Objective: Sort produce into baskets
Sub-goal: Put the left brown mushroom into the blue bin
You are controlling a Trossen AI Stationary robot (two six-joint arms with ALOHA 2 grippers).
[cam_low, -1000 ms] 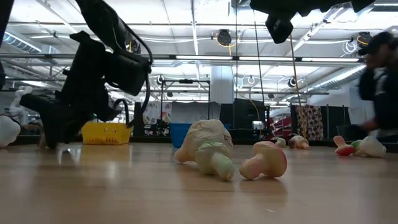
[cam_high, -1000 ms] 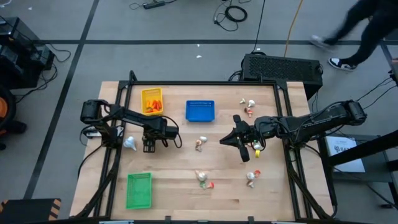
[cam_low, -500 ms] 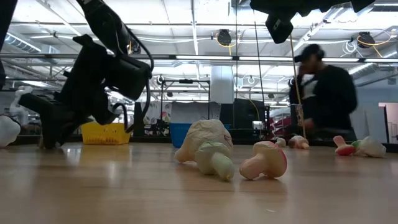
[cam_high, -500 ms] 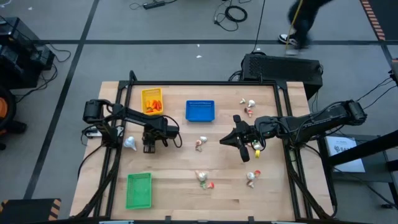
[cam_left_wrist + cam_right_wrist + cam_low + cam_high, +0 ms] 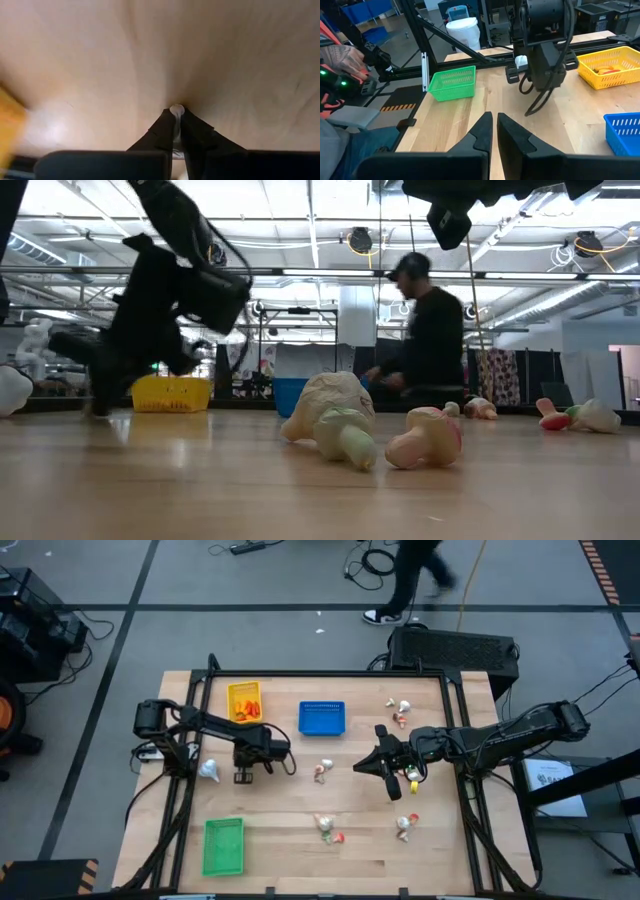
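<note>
My left gripper (image 5: 242, 778) (image 5: 176, 114) points down at the table between the yellow basket (image 5: 244, 702) and the green basket (image 5: 223, 845). It is shut on a small whitish piece (image 5: 176, 108). My right gripper (image 5: 360, 768) (image 5: 493, 131) hangs shut above the table's middle and holds nothing. Orange pieces lie in the yellow basket. The blue basket (image 5: 321, 718) stands at the far middle. A garlic-like bulb (image 5: 208, 771) lies left of my left gripper. Other produce lies loose on the wood (image 5: 322, 771) (image 5: 327, 828) (image 5: 404, 824) (image 5: 398, 712). My left gripper pinches the small whitish piece between its two fingers. Only a thin pale end (image 5: 176, 108) shows beyond the fingertips. The fingers come steeply from above, with their tips down at the tabletop. Whether the piece is off the wood cannot be told.
In the low view a garlic-like bulb (image 5: 335, 417) and a mushroom-like piece (image 5: 427, 437) lie close to the camera. A person (image 5: 425, 330) walks past behind the table's far edge. Bare wood lies between the green basket and the near-middle produce.
My left gripper has shut where it stood: its fingertips stood apart before and now meet on the whitish piece. The right arm has kept still. The person behind the table has walked from the right toward the left.
</note>
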